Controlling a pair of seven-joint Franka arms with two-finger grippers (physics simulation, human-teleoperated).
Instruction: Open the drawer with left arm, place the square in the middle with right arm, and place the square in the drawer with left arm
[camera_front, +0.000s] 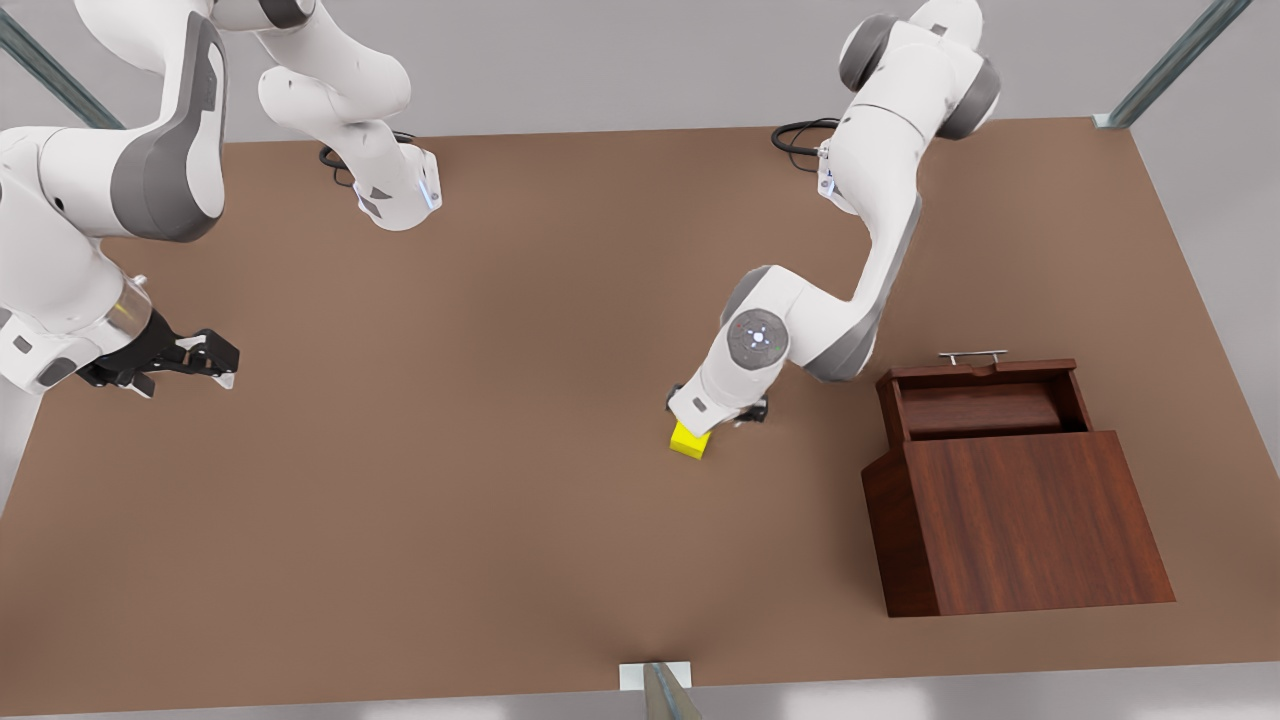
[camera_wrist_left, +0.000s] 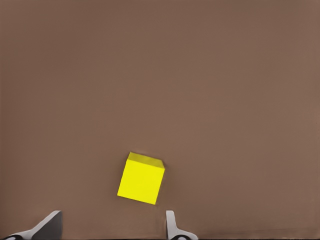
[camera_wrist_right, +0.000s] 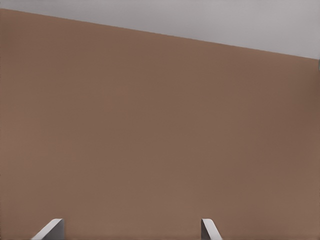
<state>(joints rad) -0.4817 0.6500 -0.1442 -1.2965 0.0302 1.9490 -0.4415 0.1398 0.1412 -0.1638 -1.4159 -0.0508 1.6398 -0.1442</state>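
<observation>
Wooden cabinet body (camera_front: 1040, 520) on brown table (camera_front: 450, 480); black cables (camera_front: 800, 135) at far edge.

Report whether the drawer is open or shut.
Open. The drawer is pulled out of the cabinet, its handle well clear of the body and its empty wooden floor exposed.

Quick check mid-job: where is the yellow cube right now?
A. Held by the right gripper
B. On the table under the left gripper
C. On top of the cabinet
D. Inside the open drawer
B: the cube sits on the table just below the left gripper, whose open fingers show apart from it; the drawer is open with no cube in it, and the right gripper waits open at the front view's left.
</observation>
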